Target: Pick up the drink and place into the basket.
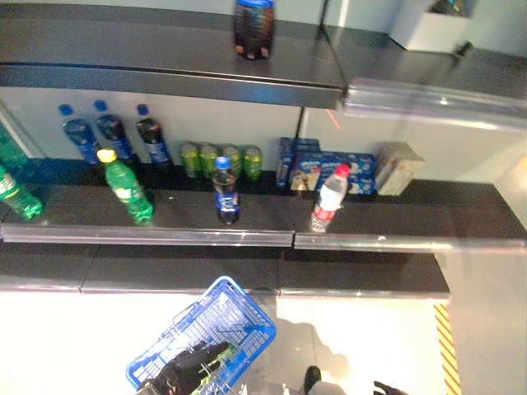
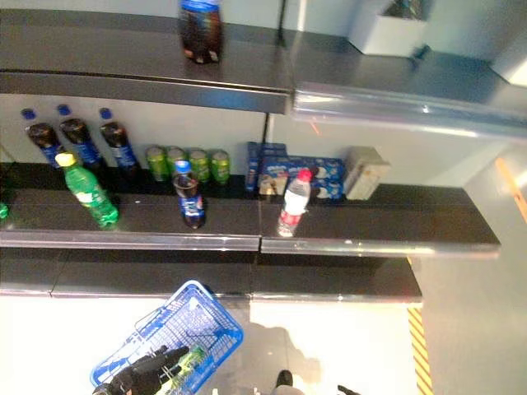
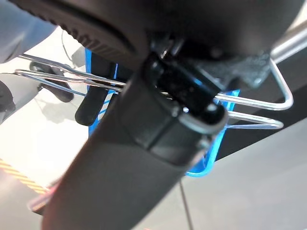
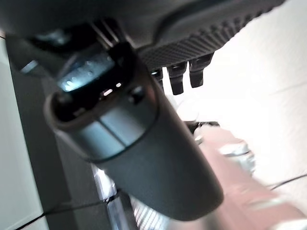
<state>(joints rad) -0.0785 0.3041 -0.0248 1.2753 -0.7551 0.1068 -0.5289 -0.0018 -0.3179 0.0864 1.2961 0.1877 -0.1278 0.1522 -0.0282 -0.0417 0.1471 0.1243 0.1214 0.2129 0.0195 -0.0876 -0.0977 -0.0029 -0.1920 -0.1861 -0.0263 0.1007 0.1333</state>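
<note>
My left hand (image 1: 183,370) is at the bottom, curled on the wire handles (image 3: 249,112) of a blue basket (image 1: 239,309) that hangs in front of the shelves. A green bottle (image 1: 225,359) lies inside the basket beside the hand. On the middle shelf (image 1: 165,234) stand a green bottle with a yellow cap (image 1: 125,188), a dark cola bottle with a blue cap (image 1: 225,192) and a clear bottle with a red cap (image 1: 329,198). My right hand (image 4: 144,143) shows in its wrist view with straight fingers (image 4: 177,79), low and holding nothing.
Three dark bottles (image 1: 115,132) and several green cans (image 1: 221,159) line the shelf's back, with blue boxes (image 1: 325,169) and a tan pack (image 1: 399,169) to the right. A dark bottle (image 1: 253,27) stands on the upper shelf. Yellow-black tape (image 1: 449,346) marks the floor.
</note>
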